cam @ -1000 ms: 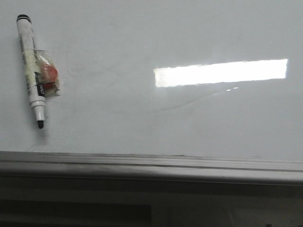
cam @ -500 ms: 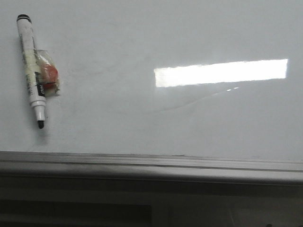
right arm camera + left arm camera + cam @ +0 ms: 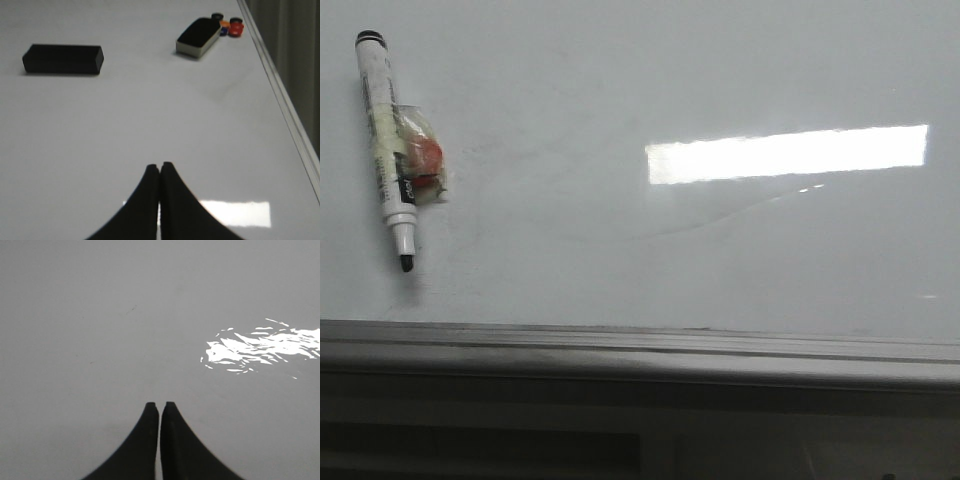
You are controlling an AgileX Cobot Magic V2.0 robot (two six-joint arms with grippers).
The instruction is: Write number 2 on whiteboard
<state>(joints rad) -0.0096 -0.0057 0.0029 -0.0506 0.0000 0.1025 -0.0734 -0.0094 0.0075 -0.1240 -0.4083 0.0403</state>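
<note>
The whiteboard [image 3: 620, 270] fills the front view, glossy white-grey, with a grey metal rail [image 3: 640, 350] along its near edge. No number 2 shows on it in any view. A white marker with a black tip [image 3: 390, 150] lies at the far left of the board, uncapped, with a clear wrap and a red piece on its barrel. My left gripper [image 3: 160, 404] is shut and empty over bare board. My right gripper [image 3: 160, 164] is shut and empty over bare board. Neither gripper shows in the front view.
In the right wrist view a black rectangular block [image 3: 62, 59] and a black-topped eraser [image 3: 198, 36] lie on the board, with small red, orange and blue caps [image 3: 231, 27] beside the eraser near the board's rail [image 3: 280, 100]. A bright light reflection [image 3: 785, 153] lies on the board.
</note>
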